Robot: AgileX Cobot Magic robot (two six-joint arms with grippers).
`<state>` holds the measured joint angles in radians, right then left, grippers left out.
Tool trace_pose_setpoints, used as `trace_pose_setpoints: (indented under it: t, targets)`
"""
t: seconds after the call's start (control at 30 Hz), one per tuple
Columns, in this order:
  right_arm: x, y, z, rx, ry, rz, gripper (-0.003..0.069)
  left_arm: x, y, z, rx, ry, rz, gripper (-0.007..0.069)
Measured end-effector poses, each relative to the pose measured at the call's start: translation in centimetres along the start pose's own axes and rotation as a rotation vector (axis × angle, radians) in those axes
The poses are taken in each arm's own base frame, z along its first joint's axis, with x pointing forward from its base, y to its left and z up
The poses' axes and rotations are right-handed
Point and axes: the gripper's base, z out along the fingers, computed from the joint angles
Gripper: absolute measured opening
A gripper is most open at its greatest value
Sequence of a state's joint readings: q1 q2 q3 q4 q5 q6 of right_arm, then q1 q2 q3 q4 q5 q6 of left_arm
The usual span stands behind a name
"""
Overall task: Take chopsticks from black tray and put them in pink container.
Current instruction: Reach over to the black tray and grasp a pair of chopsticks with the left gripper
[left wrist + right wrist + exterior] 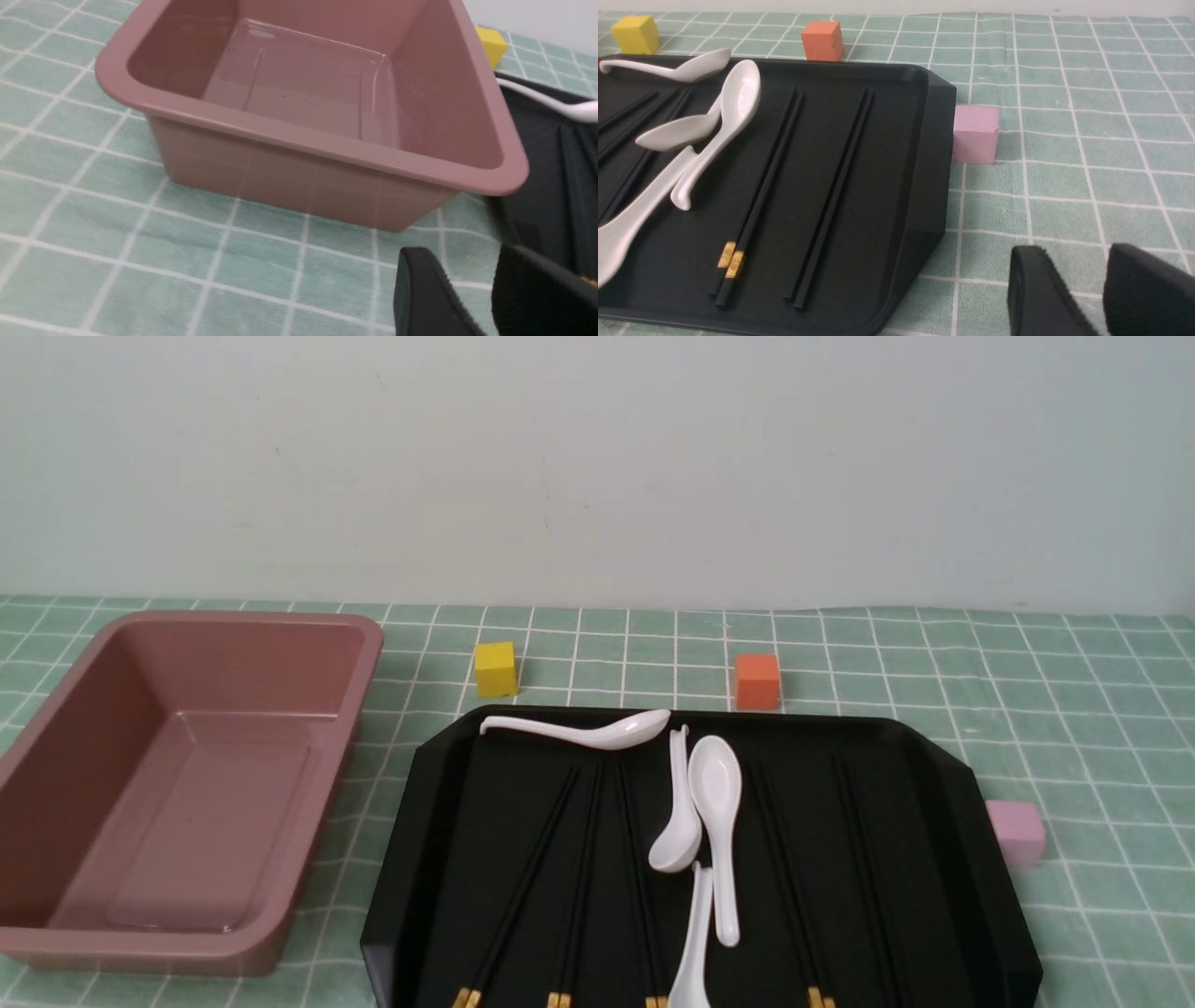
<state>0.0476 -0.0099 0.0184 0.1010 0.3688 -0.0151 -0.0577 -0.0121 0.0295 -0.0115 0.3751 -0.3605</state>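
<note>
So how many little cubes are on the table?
3. The yellow cube and the orange cube sit behind the black tray; the pink cube sits by its right edge. Others could lie outside the views.

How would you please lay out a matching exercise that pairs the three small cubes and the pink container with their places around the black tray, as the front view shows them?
Things:
1. yellow cube
2. orange cube
3. pale pink cube
4. pink container

Places, relative to the black tray:
A. to the left of the tray
B. beside the tray's right edge
C. behind the far edge, near its left corner
D. behind the far edge, right of its middle

Pairs: 1-C, 2-D, 3-B, 4-A
</note>
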Motion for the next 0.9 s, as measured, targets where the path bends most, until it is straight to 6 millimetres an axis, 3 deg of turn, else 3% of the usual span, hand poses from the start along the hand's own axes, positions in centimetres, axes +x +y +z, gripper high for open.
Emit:
trace_pose_setpoints:
  t: [0.23, 0.33, 0.6, 0.73, 0.8, 0.9]
  targets:
    - [0.0, 0.0, 0.0, 0.000, 0.000, 0.000, 0.0240, -0.1, -1.6, -0.1, 0.173, 0.066, -0.831, 0.0239]
    - [0.0, 0.0, 0.0, 0.000, 0.000, 0.000, 0.0240, -0.3, -2.0, -0.2, 0.215, 0.085, -1.019, 0.0239]
    - [0.0, 0.0, 0.0, 0.000, 0.000, 0.000, 0.0240, -1.5, -2.2, -0.5, 0.288, 0.020, -1.177, 0.0203]
    - [0.0, 0.0, 0.0, 0.000, 0.000, 0.000, 0.0240, -5.4, -4.1, -2.9, 0.403, -0.036, -1.050, 0.0035]
    - [0.0, 0.0, 0.0, 0.000, 0.000, 0.000, 0.0240, -7.4, -5.2, -3.8, 0.411, -0.028, -0.954, -0.0013]
    - [0.0, 0.0, 0.0, 0.000, 0.000, 0.000, 0.0240, -9.1, -6.5, -3.1, 0.309, 0.128, -0.819, -0.0013]
